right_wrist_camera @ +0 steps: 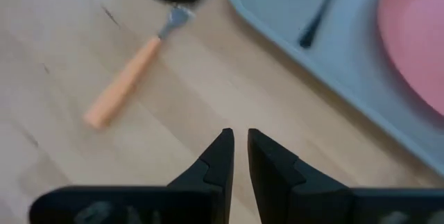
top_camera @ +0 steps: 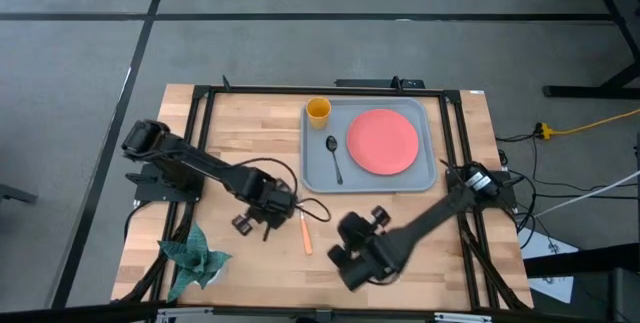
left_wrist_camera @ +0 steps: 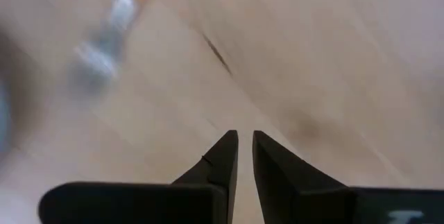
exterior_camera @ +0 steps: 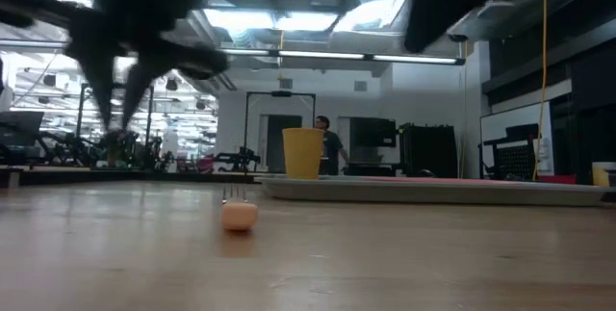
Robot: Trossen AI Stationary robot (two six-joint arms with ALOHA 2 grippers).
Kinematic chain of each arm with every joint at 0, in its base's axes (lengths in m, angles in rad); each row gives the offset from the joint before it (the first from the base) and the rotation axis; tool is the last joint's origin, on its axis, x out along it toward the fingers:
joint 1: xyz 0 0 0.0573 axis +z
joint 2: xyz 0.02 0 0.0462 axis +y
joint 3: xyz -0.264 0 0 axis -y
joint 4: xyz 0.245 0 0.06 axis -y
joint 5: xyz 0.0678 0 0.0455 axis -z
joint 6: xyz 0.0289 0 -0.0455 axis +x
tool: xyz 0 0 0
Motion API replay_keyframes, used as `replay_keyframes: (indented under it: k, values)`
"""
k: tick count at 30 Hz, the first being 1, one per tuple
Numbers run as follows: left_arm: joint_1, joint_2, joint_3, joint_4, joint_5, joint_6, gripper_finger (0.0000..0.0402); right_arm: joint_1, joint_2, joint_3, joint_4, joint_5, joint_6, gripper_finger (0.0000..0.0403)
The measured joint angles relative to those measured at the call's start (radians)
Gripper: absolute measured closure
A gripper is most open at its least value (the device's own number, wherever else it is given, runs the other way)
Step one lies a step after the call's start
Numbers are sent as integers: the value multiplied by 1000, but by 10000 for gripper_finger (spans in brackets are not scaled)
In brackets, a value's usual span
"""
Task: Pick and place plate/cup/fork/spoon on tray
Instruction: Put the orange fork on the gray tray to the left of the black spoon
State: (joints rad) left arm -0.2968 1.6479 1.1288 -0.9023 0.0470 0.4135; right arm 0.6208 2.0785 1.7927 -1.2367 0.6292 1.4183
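Note:
The light grey-blue tray (top_camera: 425,173) lies at the far right of the table. On it are the coral plate (top_camera: 383,141), the dark spoon (top_camera: 334,158) and, in its far left corner, the yellow cup (top_camera: 318,112). The orange-handled fork (top_camera: 306,233) lies flat on the wood near the front, tines toward the tray; it also shows in the right wrist view (right_wrist_camera: 128,78) and the left wrist view (left_wrist_camera: 111,30). My left gripper (top_camera: 257,223) is shut and empty just left of the fork. My right gripper (top_camera: 347,260) is slightly open and empty to the fork's right.
A green leafy object (top_camera: 195,258) lies at the table's near left corner. A black cable (top_camera: 310,208) loops by the left gripper near the fork's tines. Black frame rails (top_camera: 200,103) run along the table's edges. Bare wood lies between the fork and the tray.

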Motion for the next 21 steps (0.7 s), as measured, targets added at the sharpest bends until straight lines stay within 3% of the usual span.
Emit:
replay_keyframes:
  k: [3, 9, 14, 21]
  values:
    - [2, -68, -53, -94, 71, -15, 363, -62, 0, 0, 174, -9, -168, 353]
    - [50, -287, -324, 42, 108, -37, 363, -184, 0, 0, 606, -137, -475, 354]
    - [90, -486, -487, 191, 100, -95, 363, -239, 0, 0, 709, -151, -496, 354]
    - [96, -740, -517, 268, -20, -94, 363, -256, 47, 2, 737, -154, -393, 354]
